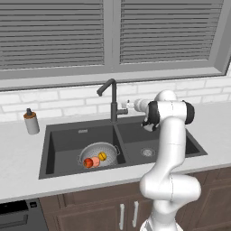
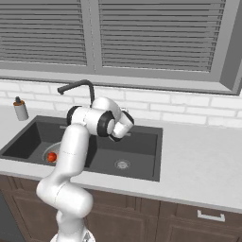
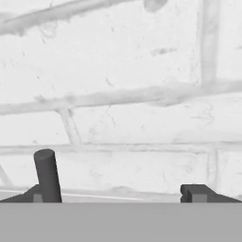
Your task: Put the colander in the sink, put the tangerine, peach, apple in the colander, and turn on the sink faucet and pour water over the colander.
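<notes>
The silvery colander sits in the left basin of the dark sink. Inside it lie the red apple, the salmon peach and the yellow-orange tangerine. The black sink faucet stands behind the divider, spout angled left. My gripper hovers open just right of the faucet's base, at lever height. In the hand view a dark lever rod rises close by the left fingertip, and my gripper faces the white brick wall. The arm hides most of the colander in the right base view, beside the apple.
A small grey soap dispenser stands on the counter left of the sink. The right basin holds a steel drain. White brick backsplash and a window with blinds rise behind. Wood cabinets lie below the counter.
</notes>
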{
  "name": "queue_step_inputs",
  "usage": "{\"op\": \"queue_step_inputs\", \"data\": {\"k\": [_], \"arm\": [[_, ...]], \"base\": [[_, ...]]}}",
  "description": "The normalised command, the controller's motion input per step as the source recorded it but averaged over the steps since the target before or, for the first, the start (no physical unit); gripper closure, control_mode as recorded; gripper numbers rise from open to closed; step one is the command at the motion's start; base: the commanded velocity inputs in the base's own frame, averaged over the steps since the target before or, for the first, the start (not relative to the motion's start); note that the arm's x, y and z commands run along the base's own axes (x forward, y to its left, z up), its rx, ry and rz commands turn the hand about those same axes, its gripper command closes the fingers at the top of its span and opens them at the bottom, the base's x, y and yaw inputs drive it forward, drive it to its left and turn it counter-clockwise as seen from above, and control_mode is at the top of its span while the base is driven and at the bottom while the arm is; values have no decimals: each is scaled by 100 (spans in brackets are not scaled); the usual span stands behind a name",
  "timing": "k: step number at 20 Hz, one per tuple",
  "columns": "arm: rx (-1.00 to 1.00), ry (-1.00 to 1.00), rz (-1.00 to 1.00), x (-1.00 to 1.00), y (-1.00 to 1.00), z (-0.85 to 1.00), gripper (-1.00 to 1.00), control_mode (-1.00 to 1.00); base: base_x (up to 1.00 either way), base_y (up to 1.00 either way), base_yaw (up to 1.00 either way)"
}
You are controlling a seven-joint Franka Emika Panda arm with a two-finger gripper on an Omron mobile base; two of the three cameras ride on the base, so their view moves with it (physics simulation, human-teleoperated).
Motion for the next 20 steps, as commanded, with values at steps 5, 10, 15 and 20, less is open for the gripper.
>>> {"op": "queue_step_inputs", "data": {"k": [5, 10, 15, 20], "arm": [[1, 0, 0, 0, -97, 0, -100, -100], [1, 0, 0, 0, -96, -1, -100, -100], [2, 0, 0, 0, -95, -2, -100, -100], [4, 0, 3, 0, -96, -3, -100, -100]], "base": [[0, 0, 0], [0, 0, 0], [0, 0, 0], [0, 0, 0]]}}
